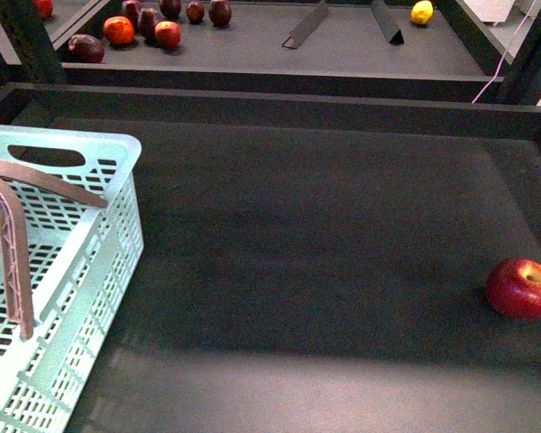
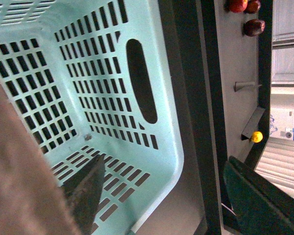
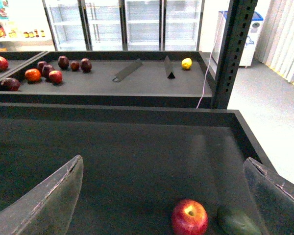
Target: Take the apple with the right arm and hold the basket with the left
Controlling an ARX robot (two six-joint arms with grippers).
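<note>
The red apple [image 1: 521,288] with a yellow patch lies on the dark table at the far right. In the right wrist view the apple [image 3: 189,217] sits between and below my right gripper [image 3: 162,160], whose jaws are wide open and empty. The mint-blue slotted basket [image 1: 117,180] stands at the left edge. My left gripper [image 1: 65,269] hangs open over its rim, black fingers [image 1: 13,262] spread. In the left wrist view my left gripper [image 2: 164,164] shows one finger over the basket [image 2: 171,147] floor and the other beyond its rim corner. It grips nothing.
A dark green rounded object [image 3: 237,221] lies just beside the apple. The rear shelf holds several maroon and red fruits [image 1: 144,27], a lemon [image 1: 422,12] and two metal dividers [image 1: 307,25]. A raised black ledge [image 1: 270,99] separates the tables. A dark upright post [image 3: 232,54] stands at the right.
</note>
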